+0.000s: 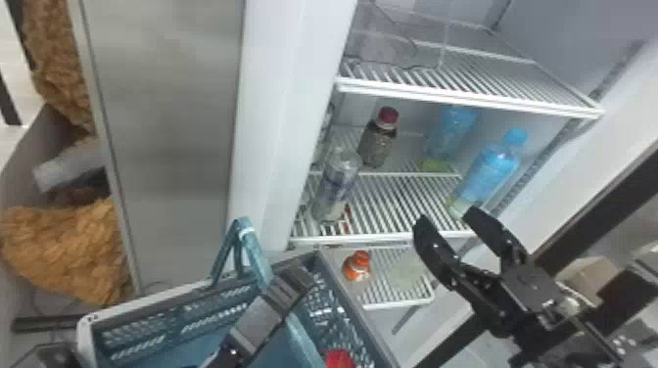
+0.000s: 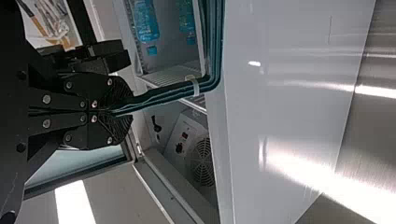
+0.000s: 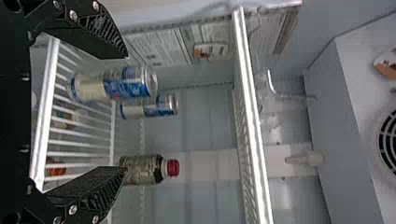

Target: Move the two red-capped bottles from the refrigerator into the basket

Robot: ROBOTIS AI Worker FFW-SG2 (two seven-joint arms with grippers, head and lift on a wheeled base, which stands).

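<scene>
Right pincer [image 3: 126, 113], spread wide, empty; left pincer [image 2: 122, 112], shut, empty, by basket handle [image 2: 168, 94]; red-capped bottle [image 1: 377, 144], upright near refrigerator shelf's [image 1: 382, 238] back edge, probably firm, fairly weighty, slick if chilled, best gripped round the body below its cap.

Brushed metal panel [image 2: 369, 135], plastic basket [image 1: 169, 325]

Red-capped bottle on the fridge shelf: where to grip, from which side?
Mid-body, I'd say, right claw coming level from the front, right of the front can, one finger each side. The bottle stands upright, its round body wider than the red cap; the can stands ahead-left.
</scene>
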